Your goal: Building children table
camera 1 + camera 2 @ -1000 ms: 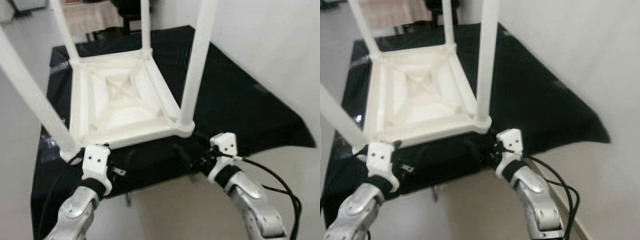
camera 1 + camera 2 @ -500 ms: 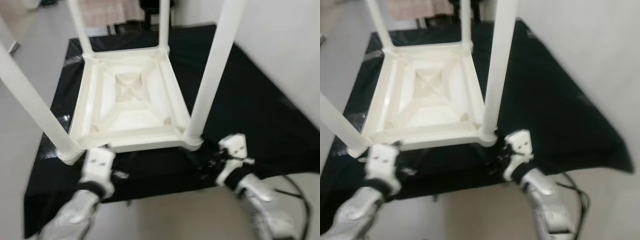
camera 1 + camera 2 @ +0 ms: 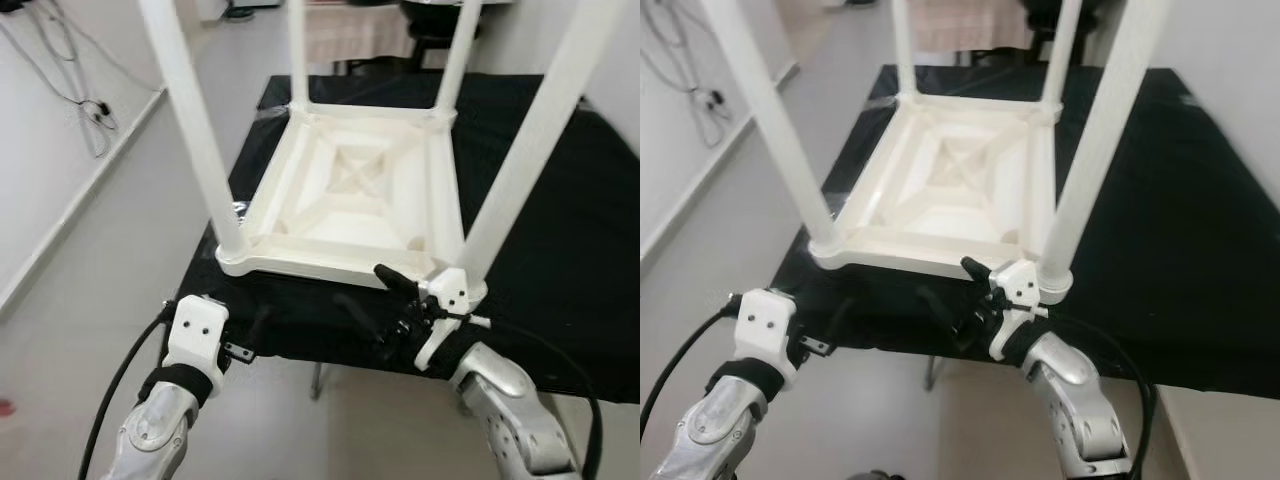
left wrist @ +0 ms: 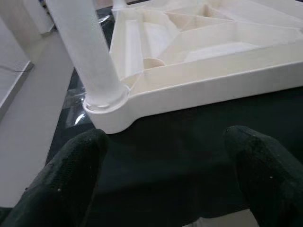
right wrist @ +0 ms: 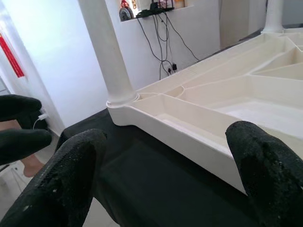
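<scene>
Table (image 3: 355, 200) is lying upside down on black cloth (image 3: 560, 260), all four legs pointing up. Left gripper (image 3: 255, 325) and right gripper (image 3: 375, 300) are hovering at the table's near rim, jaws wide, gripping nothing. Likely step: grabbing the rim; next move probably calls for closing on both near corners to flip it.

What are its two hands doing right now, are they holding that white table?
Left hand: open, holding nothing, just short of the upturned table.
Right hand: open, holding nothing, at the table's near edge.

black cloth (image 3: 560, 270), wall cables (image 3: 70, 95) (dangling)
</scene>
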Robot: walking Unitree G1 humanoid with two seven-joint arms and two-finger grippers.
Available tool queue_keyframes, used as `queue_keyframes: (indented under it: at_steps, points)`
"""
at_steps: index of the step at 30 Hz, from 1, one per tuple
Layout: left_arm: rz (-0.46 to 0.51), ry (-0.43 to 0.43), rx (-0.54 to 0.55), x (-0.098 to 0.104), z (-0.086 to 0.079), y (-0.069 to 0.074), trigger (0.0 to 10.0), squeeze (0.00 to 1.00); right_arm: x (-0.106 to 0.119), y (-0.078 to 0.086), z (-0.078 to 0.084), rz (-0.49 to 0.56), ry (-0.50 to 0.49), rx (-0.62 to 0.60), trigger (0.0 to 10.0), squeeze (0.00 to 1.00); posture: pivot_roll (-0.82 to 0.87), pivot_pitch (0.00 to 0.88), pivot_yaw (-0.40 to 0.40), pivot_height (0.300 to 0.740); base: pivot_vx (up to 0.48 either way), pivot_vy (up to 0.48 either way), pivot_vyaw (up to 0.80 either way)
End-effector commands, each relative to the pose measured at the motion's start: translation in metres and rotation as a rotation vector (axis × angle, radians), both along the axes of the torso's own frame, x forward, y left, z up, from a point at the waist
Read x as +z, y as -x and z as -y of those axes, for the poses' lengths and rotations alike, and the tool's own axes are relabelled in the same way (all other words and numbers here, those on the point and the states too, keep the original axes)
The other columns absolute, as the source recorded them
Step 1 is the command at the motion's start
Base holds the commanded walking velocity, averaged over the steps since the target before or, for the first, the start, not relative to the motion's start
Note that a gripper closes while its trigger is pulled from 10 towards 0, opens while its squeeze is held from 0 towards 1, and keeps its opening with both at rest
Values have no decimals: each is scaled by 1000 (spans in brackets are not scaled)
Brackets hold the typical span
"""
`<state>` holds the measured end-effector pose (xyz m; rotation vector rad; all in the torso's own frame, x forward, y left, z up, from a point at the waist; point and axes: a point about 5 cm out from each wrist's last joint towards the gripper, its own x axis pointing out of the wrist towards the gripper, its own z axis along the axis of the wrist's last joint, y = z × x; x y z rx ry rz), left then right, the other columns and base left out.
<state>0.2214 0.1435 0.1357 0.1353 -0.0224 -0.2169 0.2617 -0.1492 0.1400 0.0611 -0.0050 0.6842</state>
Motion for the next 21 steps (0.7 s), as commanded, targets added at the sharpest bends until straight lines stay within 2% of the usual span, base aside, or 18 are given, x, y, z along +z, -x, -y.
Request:
queue_keyframes:
  at_steps: [1, 3, 6, 8, 9, 10, 11, 14, 15, 17, 20, 21]
  points:
    - [-4, -15, 0, 0, -1, 0, 10000, 0, -6, 1, 1, -32, -4, -6, 10000, 0, 34, 113, 23, 740, 0, 0, 0]
    - [-5, -14, 1, 0, -1, -1, 10000, 0, -8, -3, 3, -44, 31, -34, 10000, 0, 37, 114, 22, 740, 0, 0, 0]
    - [-7, -12, 1, -1, -1, -1, 10000, 0, -13, -13, 12, -71, 87, -165, 10000, 0, 37, 114, 22, 740, 0, 0, 0]
    - [-7, -11, 0, 0, -1, -1, 10000, 0, -11, -22, 25, -73, 105, -283, 10000, 0, 36, 117, 24, 740, 0, 0, 0]
    - [-7, -11, 0, 0, -1, -1, 10000, 0, -11, -22, 25, -73, 105, -283, 10000, 0, 36, 117, 24, 740, 0, 0, 0]
    - [-7, -11, -1, 0, -1, -1, 10000, 0, -8, -25, 33, -68, 81, -341, 10000, 0, 36, 117, 24, 740, 0, 0, 0]
    - [-7, -11, -1, 0, -1, -1, 10000, 0, -8, -25, 33, -68, 81, -341, 10000, 0, 36, 117, 24, 740, 0, 0, 0]
    - [-8, -9, -3, 0, -1, -2, 10000, 0, 4, -35, 62, -43, -6, -494, 10000, 0, 38, 118, 27, 740, 0, 0, 0]
    - [-8, -9, -3, 0, -1, -2, 10000, 0, 4, -35, 62, -43, -6, -494, 10000, 0, 38, 118, 27, 740, 0, 0, 0]
    - [-8, -9, -5, 0, -1, -2, 10000, 0, 10, -38, 73, -32, -58, -551, 10000, 0, 36, 120, 25, 740, 0, 0, 0]
    - [-8, -8, -4, 0, -1, -2, 10000, 0, 15, -40, 75, -20, -95, -558, 10000, 0, 37, 120, 26, 740, 0, 0, 0]
    - [-8, -8, -4, 0, -2, -2, 10000, 0, 16, -39, 70, -21, -113, -535, 10000, 0, 37, 120, 26, 740, 0, 0, 0]
